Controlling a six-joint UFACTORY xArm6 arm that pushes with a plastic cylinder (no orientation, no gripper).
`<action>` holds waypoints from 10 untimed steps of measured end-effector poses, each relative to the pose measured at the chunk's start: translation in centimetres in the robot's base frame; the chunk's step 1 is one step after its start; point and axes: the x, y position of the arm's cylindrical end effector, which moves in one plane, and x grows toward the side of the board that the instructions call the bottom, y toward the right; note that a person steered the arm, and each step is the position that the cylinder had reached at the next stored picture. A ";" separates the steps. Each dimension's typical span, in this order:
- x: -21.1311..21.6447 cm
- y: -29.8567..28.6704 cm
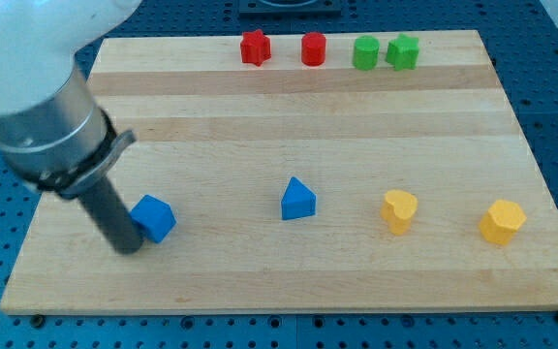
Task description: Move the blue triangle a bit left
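Note:
The blue triangle (298, 199) lies on the wooden board (289, 126), a little below its middle. My tip (127, 249) rests on the board at the lower left, far to the left of the triangle. It touches or nearly touches the left side of a blue cube (153, 217). The dark rod rises from the tip toward the view's upper left into the grey and white arm.
A red star (255, 47), a red cylinder (313, 48), a green cylinder (364, 52) and a green star-like block (402, 51) line the top edge. A yellow heart (399, 210) and a yellow hexagon (502, 221) lie right of the triangle.

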 end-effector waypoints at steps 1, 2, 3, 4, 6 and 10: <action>-1.5 0.7; 2.2 3.6; 2.2 9.0; -0.2 9.4; -3.1 9.4; -7.3 19.2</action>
